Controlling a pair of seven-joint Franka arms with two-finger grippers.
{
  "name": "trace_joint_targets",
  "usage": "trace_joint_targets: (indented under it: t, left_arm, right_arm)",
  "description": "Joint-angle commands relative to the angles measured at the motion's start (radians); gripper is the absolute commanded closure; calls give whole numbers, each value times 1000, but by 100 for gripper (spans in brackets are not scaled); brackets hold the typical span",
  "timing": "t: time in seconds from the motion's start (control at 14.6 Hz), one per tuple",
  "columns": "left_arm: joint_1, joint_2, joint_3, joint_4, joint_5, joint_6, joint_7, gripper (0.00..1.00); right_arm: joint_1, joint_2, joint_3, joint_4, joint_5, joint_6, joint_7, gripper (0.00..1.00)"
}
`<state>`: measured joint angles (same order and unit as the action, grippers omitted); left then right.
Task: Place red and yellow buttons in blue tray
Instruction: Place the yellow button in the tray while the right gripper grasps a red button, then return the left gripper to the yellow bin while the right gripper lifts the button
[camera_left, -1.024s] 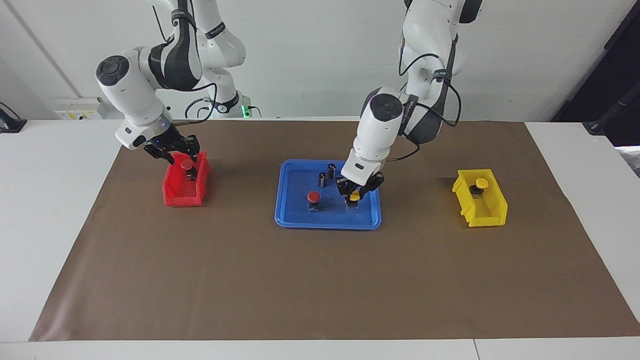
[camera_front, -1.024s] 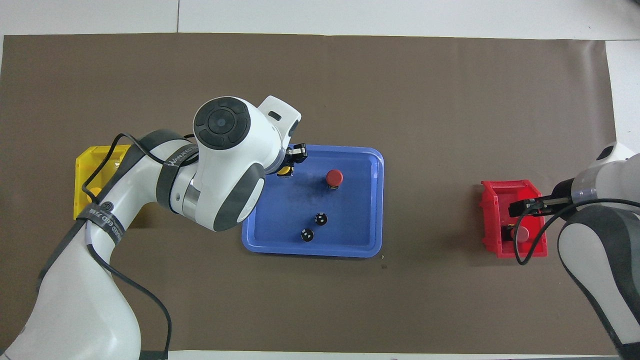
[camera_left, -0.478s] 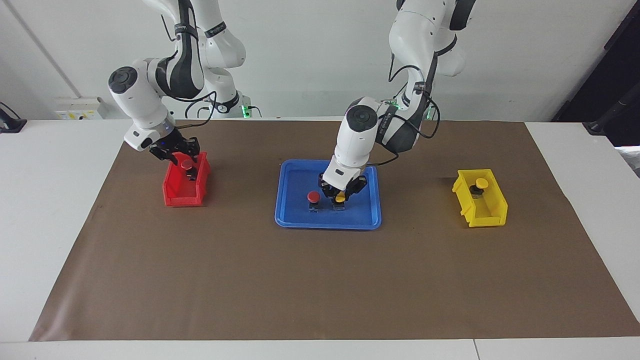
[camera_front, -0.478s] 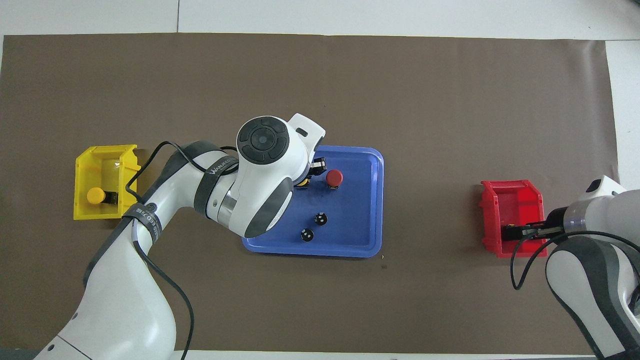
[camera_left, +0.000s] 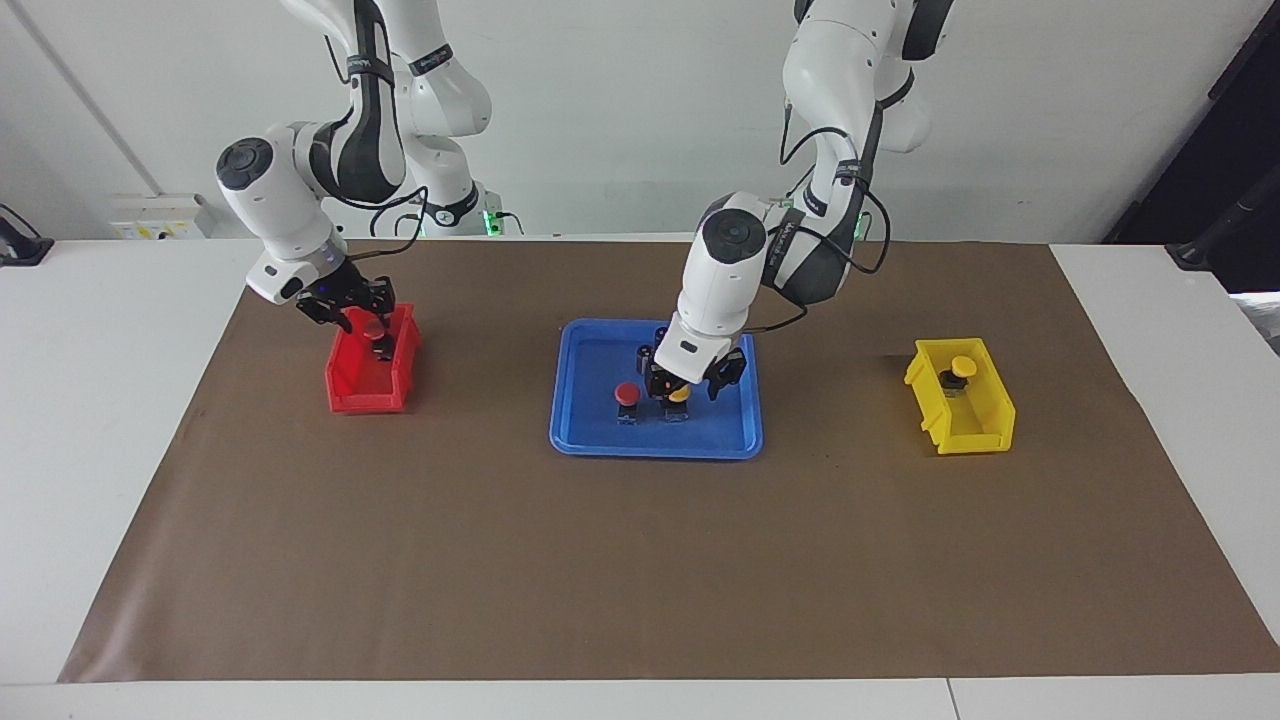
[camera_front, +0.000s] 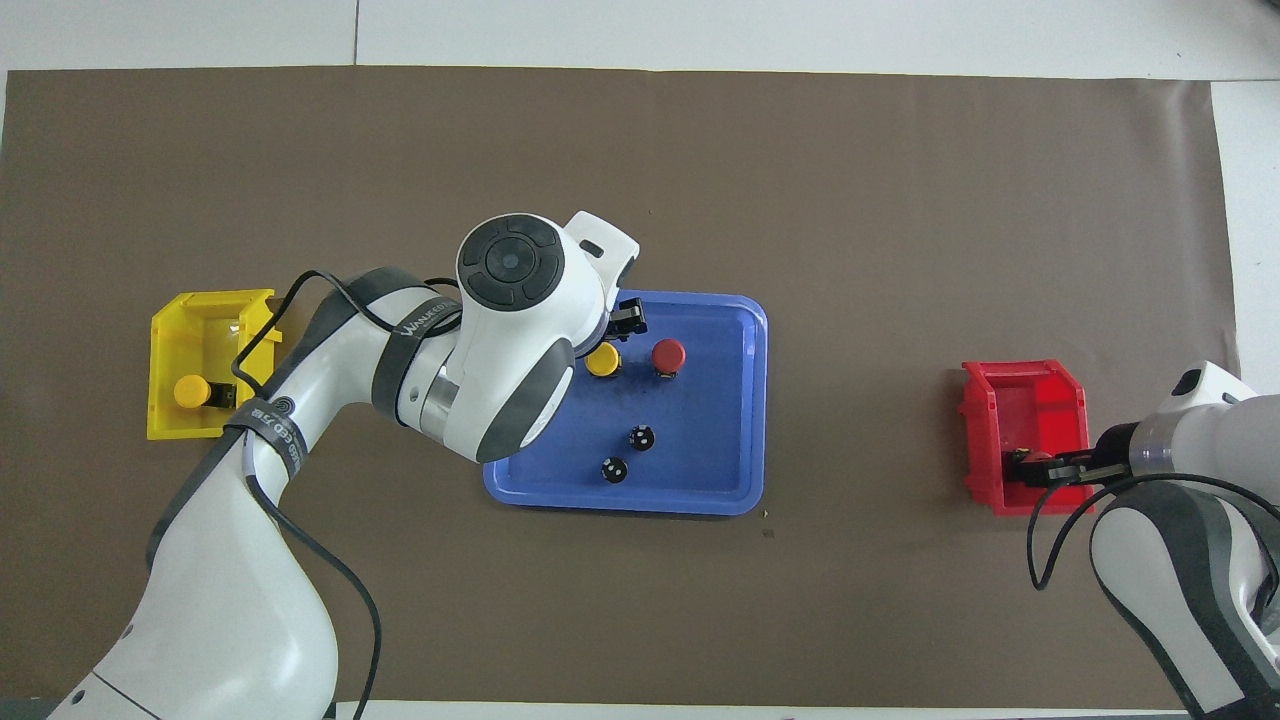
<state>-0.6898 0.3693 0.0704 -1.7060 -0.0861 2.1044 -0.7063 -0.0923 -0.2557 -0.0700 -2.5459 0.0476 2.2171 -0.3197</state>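
Note:
The blue tray (camera_left: 600, 435) (camera_front: 715, 400) lies mid-table. In it stand a red button (camera_left: 627, 393) (camera_front: 668, 355) and, beside it, a yellow button (camera_left: 679, 396) (camera_front: 602, 360). My left gripper (camera_left: 688, 384) is low over the yellow button, open, with a finger on each side of the cap; one finger (camera_front: 630, 320) shows from above. My right gripper (camera_left: 362, 312) (camera_front: 1035, 468) is down in the red bin (camera_left: 360, 392) (camera_front: 1015, 395) at the second red button (camera_left: 375, 331). The second yellow button (camera_left: 960, 367) (camera_front: 190, 391) sits in the yellow bin (camera_left: 975, 428) (camera_front: 200, 312).
Two dark capless cylinders (camera_front: 641, 436) (camera_front: 613, 468) stand in the tray on its side nearer the robots. The red bin is toward the right arm's end of the table, the yellow bin toward the left arm's end. A brown mat (camera_left: 640, 560) covers the table.
My left gripper carried the yellow button across the tray toward the red button, set it down and opened. My right gripper sank from above the red bin down to the red button.

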Motion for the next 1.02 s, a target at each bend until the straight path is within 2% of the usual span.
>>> trace_joint_targets:
  t: [0.0,0.14,0.27,0.48,0.61,0.82,0.96]
  left_arm:
    - [91,-32,8,49,42,-113,135,0]
    - [154,-61,9,51,69,-190,267,0]
    - [211,-108,15,46,100,-266,420,0]
    - [327,-161,15,52,106,-317,543,0]
    - [384,-191,38,66,104,-352,556,0]
    - [464,-277,42,68,91,-431,648,0]
    - [505,-323,45,71,88,-469,669,0]
  right_arm:
    - [-18,-11,13,-31,-2,29,-21,37]
    - [-18,-11,13,-33,0,35,-16,39]
    - [-18,-11,13,-33,0,36,-21,46]
    - [-18,-13,13,-43,-2,41,-21,49]
    - [-17,-13,13,-47,0,49,-21,51]
    - [-12,-11,15,-45,0,49,-18,70]
    - [-9,-1,15,-18,0,33,-18,75]
